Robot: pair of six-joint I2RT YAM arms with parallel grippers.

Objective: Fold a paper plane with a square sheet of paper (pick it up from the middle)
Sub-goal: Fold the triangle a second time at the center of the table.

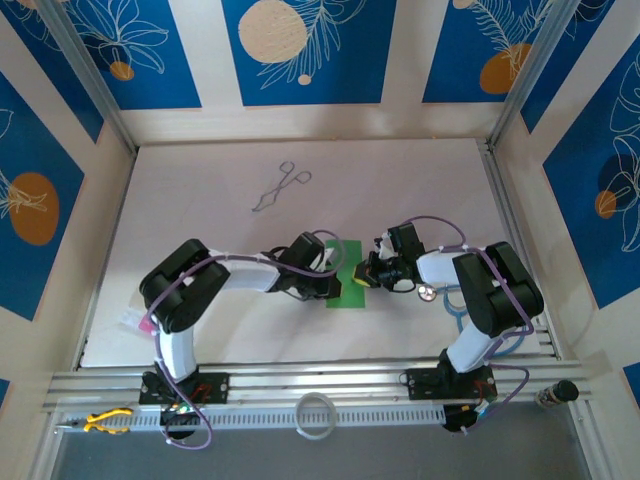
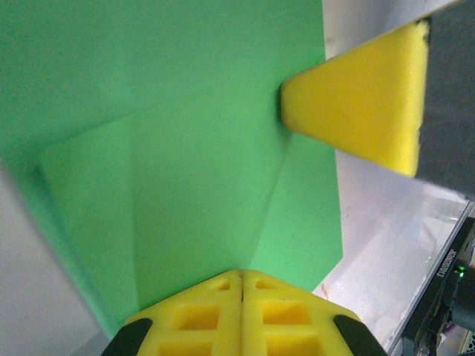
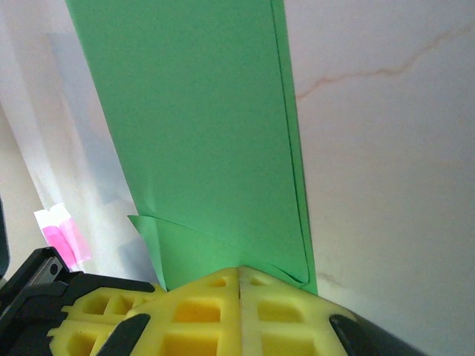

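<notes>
Left fingers (image 2: 215, 297) are pressed fully together, no gap at the seam, w/ the tips at the near edge of the square sheet of paper (image 2: 185, 148). Right fingers (image 3: 215, 293) are closed just as tight, tips at one end of the sheet. From the wrist cams you can't tell if a layer is nipped between the pads or if the tips just sit on it.

On the top cam you see both arms meeting mid-tabletop (image 1: 200, 200), w/ the green sheet lying under and between the two wrists. They cover only a small part of it, but its folds aren't readable from up there. Forceps (image 1: 281, 187) lie toward the far side, well apart from the sheet.

Left wrist cam gives you the creases: a folded flap w/ slanted edges narrowing toward the fingers. One yellow tip of the right fingers touches the sheet's right edge.

Right wrist cam shows you the sheet as a long strip running away from the fingers, flat on the pale tabletop. It has a doubled edge along its right side and a small folded corner by the tips. A pink item (image 3: 63, 237) sits at the left, blurry; you can't make out what it is.
</notes>
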